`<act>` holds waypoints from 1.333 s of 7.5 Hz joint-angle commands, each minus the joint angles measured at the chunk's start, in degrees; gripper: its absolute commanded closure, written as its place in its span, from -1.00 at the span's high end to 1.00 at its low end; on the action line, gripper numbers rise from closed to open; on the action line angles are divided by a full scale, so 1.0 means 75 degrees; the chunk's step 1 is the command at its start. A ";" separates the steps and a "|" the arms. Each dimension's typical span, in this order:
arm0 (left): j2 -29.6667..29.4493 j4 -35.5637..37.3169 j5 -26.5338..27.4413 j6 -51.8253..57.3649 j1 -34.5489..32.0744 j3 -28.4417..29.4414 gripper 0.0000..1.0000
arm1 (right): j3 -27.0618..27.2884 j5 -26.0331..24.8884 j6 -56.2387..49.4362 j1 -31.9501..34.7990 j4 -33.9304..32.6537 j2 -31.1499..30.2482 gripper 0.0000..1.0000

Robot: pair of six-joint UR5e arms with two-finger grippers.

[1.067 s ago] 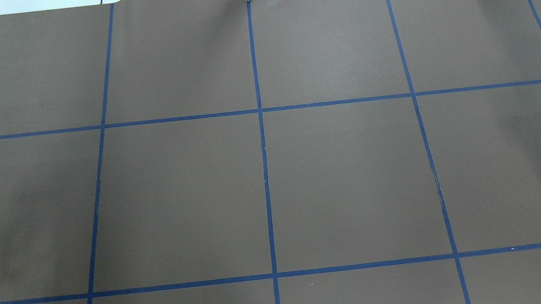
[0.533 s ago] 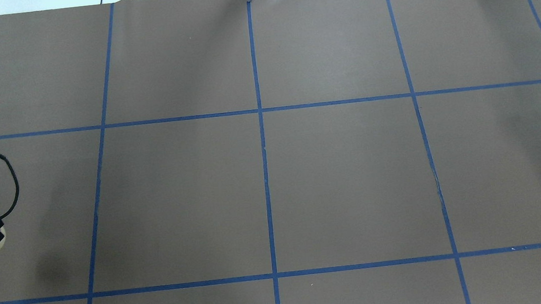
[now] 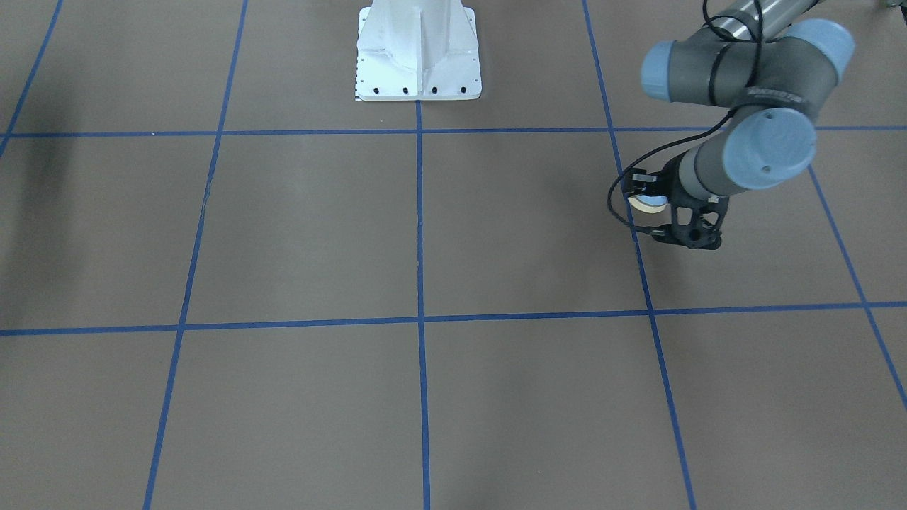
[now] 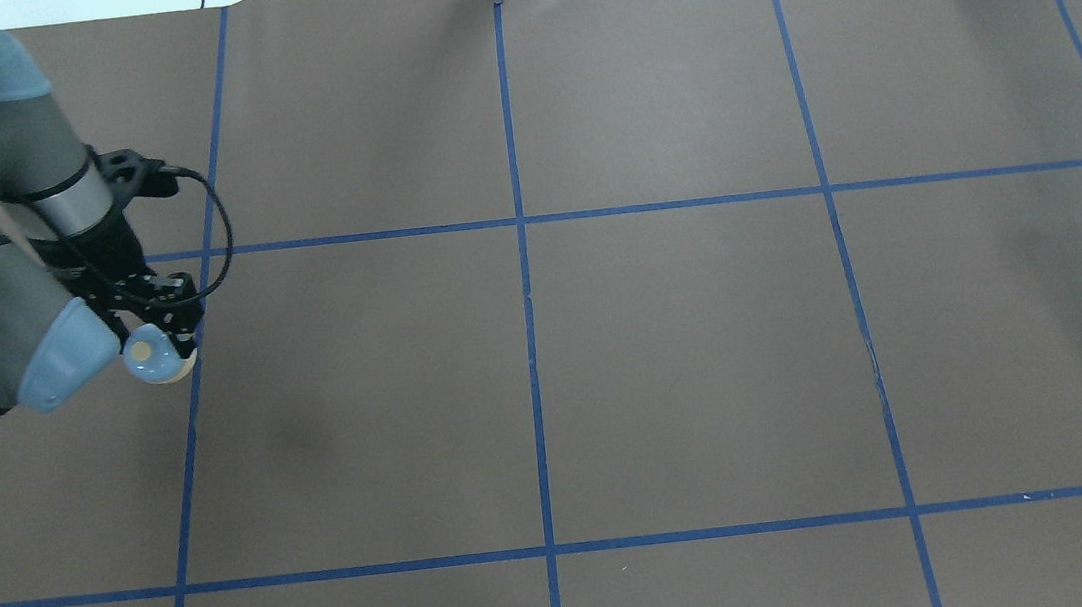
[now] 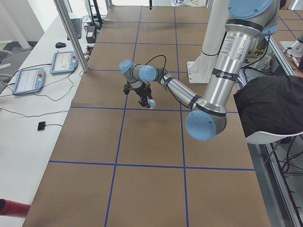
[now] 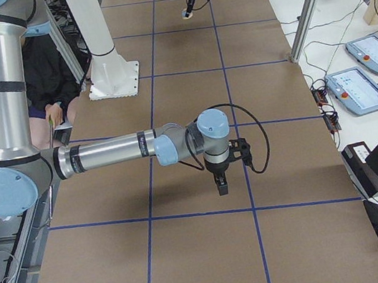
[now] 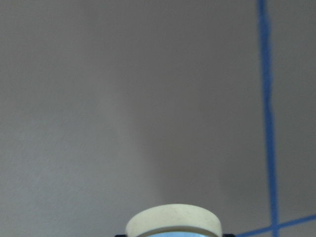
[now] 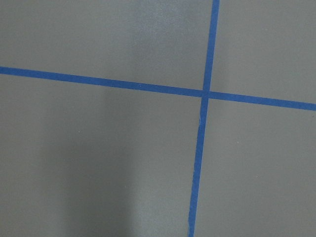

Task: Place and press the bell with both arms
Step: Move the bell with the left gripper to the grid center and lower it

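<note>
The light-blue bell [image 4: 152, 356] with its cream base ring is held in my left gripper [image 4: 164, 328], which is shut on it above the brown table, close to a blue tape line. The bell also shows in the front view [image 3: 648, 202], the left side view [image 5: 151, 102] and the left wrist view, where its cream ring [image 7: 173, 222] and a bit of its blue body show at the bottom edge. My right gripper [image 6: 221, 184] hangs empty-looking over the table in the right side view only; I cannot tell if it is open or shut.
The brown table mat [image 4: 688, 358] carries a grid of blue tape lines. The white bolted pedestal [image 3: 418, 53] stands at the robot's edge. A metal post [image 5: 71, 35] and touch pendants [image 5: 28, 79] stand on the far side. A seated person [image 5: 267, 106] is beside the robot.
My left arm came into the overhead view from the left edge holding the bell and has moved right and farther from the robot's base.
</note>
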 commanded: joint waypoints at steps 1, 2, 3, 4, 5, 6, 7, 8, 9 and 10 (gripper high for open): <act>-0.2335 -0.0093 -0.0011 -0.1399 0.0587 0.1973 -0.66 | -0.0020 0.0001 -0.0003 0.0000 0.0000 0.0021 1.00; -0.3355 -0.0315 0.0000 -0.1892 0.0788 0.3108 -0.66 | -0.0032 0.0001 0.0009 0.0000 0.0000 0.0010 1.00; -0.4085 -0.0978 -0.0011 -0.2500 0.0929 0.4106 -0.66 | -0.0032 0.0001 0.0009 0.0000 0.0000 0.0021 1.00; -0.4417 -0.1843 0.0000 -0.3109 0.1069 0.4777 -0.66 | -0.0044 0.0001 0.0009 -0.0012 0.0000 0.0021 1.00; -0.4896 -0.2536 0.0001 -0.3545 0.1140 0.5584 -0.66 | -0.0055 0.0001 0.0009 0.0000 0.0000 0.0010 1.00; -0.5272 -0.2938 0.0012 -0.3712 0.1246 0.6265 -0.65 | -0.0055 0.0001 0.0009 0.0000 0.0000 0.0010 1.00; -0.5275 -0.3267 0.0035 -0.3818 0.1374 0.6411 -0.55 | -0.0044 0.0001 0.0009 0.0000 0.0000 -0.0002 1.00; -0.5264 -0.3305 0.0047 -0.3854 0.1468 0.6436 -0.34 | -0.0044 0.0001 0.0009 0.0000 0.0000 -0.0002 1.00; -0.5252 -0.3351 0.0082 -0.3831 0.1562 0.6436 0.33 | -0.0044 0.0001 0.0009 0.0000 0.0000 -0.0002 1.00; -0.5240 -0.3526 0.0500 -0.3842 0.1702 0.6448 0.76 | -0.0044 0.0001 0.0009 0.0000 0.0000 -0.0002 1.00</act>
